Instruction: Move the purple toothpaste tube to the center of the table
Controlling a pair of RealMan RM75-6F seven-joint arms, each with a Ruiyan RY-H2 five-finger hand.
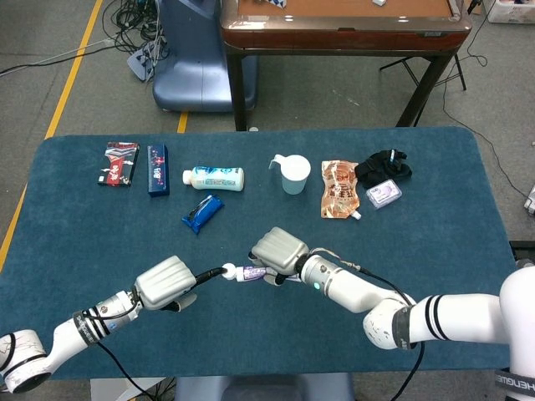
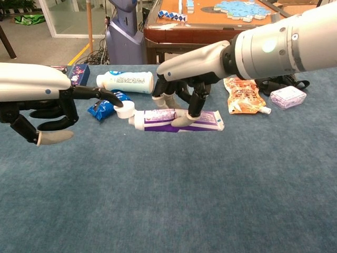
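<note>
The purple toothpaste tube [image 2: 168, 120] lies level, its white cap [image 2: 125, 110] pointing to the robot's left. My right hand [image 2: 184, 100] grips the tube's middle, thumb in front and fingers behind; I cannot tell whether the tube touches the cloth. In the head view the tube [image 1: 252, 271] shows just left of the right hand [image 1: 277, 249], in the front middle of the blue table [image 1: 435, 242]. My left hand [image 2: 47, 108] holds nothing; one outstretched finger touches the cap. The left hand [image 1: 165, 282] sits left of the cap in the head view.
Along the far side stand a red-black pack [image 1: 119, 163], a blue box [image 1: 158, 170], a white bottle [image 1: 215, 178], a blue packet [image 1: 202, 212], a cup [image 1: 293, 175], an orange pouch [image 1: 338, 190], a black item [image 1: 383, 166] and a small clear box [image 1: 384, 194].
</note>
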